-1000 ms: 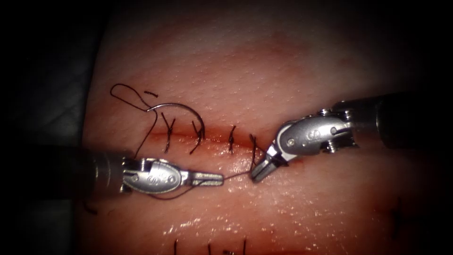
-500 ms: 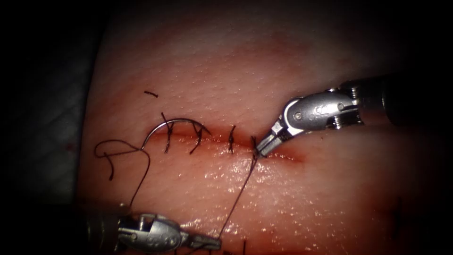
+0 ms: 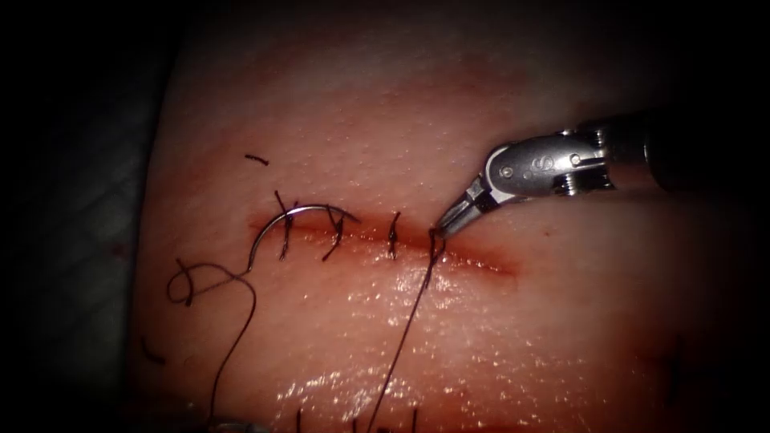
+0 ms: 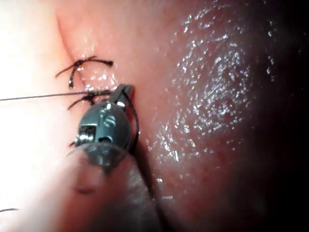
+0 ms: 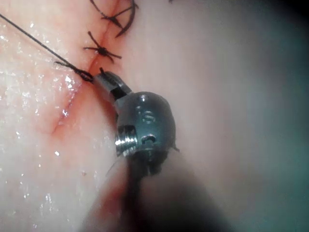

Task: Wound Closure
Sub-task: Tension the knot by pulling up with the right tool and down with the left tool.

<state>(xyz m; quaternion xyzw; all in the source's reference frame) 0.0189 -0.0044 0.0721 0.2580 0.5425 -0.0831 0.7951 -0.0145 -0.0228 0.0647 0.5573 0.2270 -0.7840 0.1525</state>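
Thread (image 3: 405,325) held taut at the knot
Right tool (image 3: 446,226) jaws clamped on thread; left tool (image 4: 120,92) jaws likewise; needle (image 3: 298,218) lying free; even tension advised.

One needle (image 3: 295,218), one tool (image 3: 446,225) (endoscope view), four stitches (image 3: 394,236).

I lose the taut thread (image 3: 405,337) where it runs off the endoscope view's bottom edge, so its held end is out of sight there. The right tool (image 3: 443,228) covers the knot (image 3: 434,237) at its tip; its jaws look closed on thread, though I can't be sure. The needle (image 3: 293,220) lies over the stitches (image 3: 286,232), its point hard to pick out.
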